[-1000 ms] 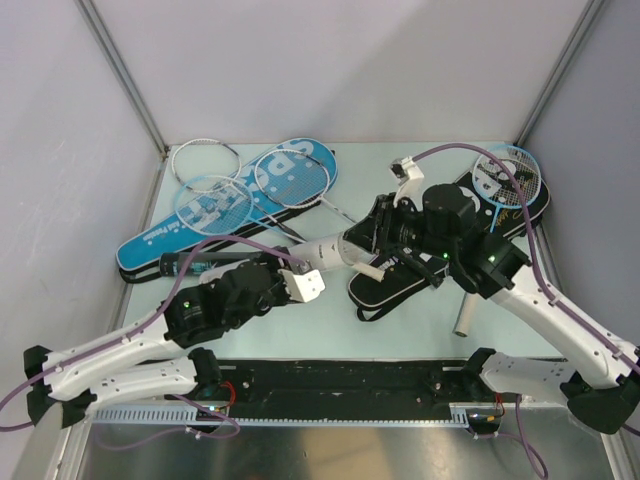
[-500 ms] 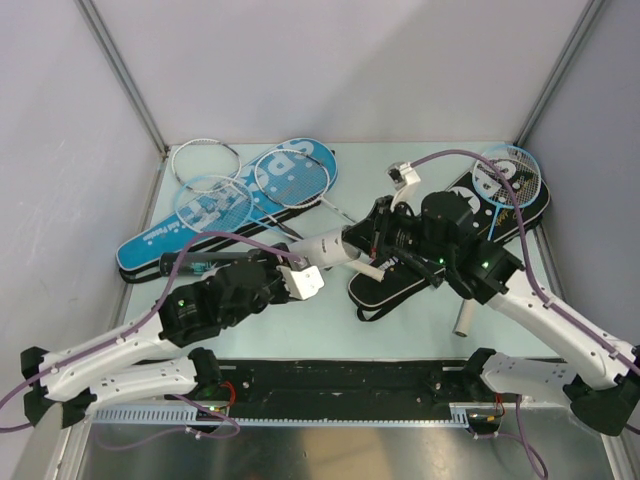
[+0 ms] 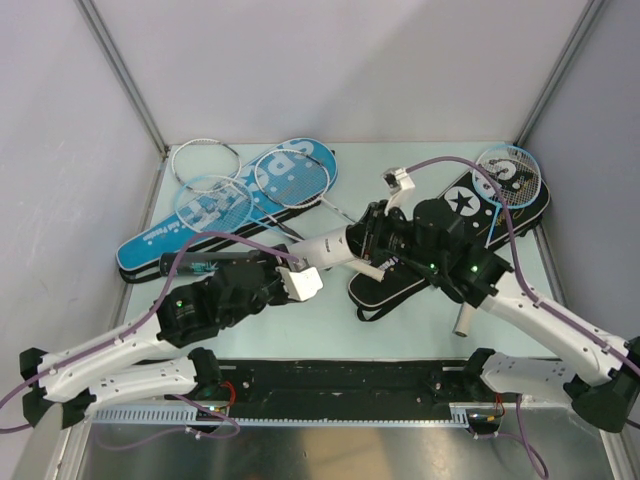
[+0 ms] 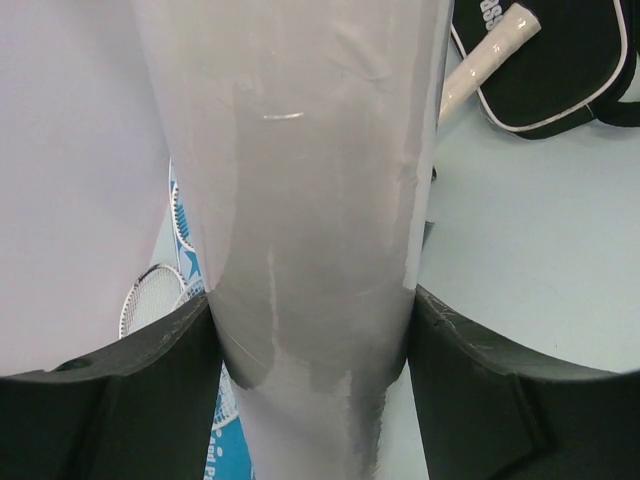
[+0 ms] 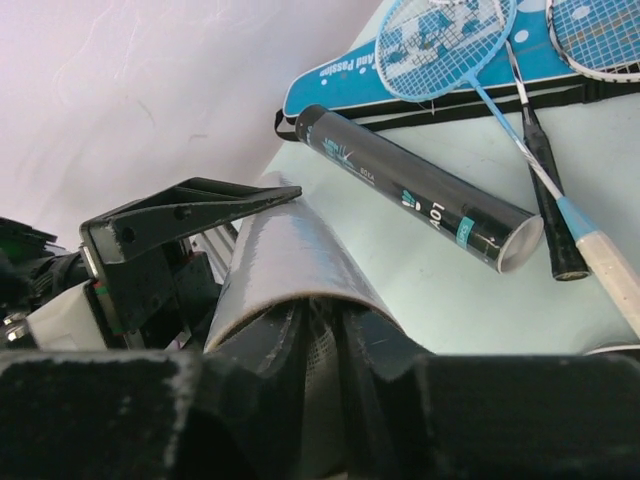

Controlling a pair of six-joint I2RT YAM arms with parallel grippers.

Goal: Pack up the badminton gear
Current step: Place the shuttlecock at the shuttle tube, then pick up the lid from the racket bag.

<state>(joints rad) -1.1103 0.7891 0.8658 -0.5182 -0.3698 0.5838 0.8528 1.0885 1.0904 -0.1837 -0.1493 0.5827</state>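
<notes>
Holding the white tube [image 3: 335, 247] clamped round its body in the left claw [image 4: 312, 350], aloft over the desk [image 3: 330, 325] just left of the black cover [image 3: 395, 290], right claw [image 5: 325, 340] narrow at its mouth, contents untellable; likely light, slick, thin-walled, crushable, best squeezed gently mid-body.

The white tube [image 4: 310, 200] has a glossy, slick grey-white skin marked with pale streaks and scuffs. The black tube [image 5: 410, 185] is smooth and glossy, with printed lettering. The black cover [image 4: 565, 65] looks like cloth edged in white piping. The racket handle [image 4: 475, 60] is wrapped in white ridged tape. The table [image 4: 540, 250] is smooth, pale and matt.
</notes>
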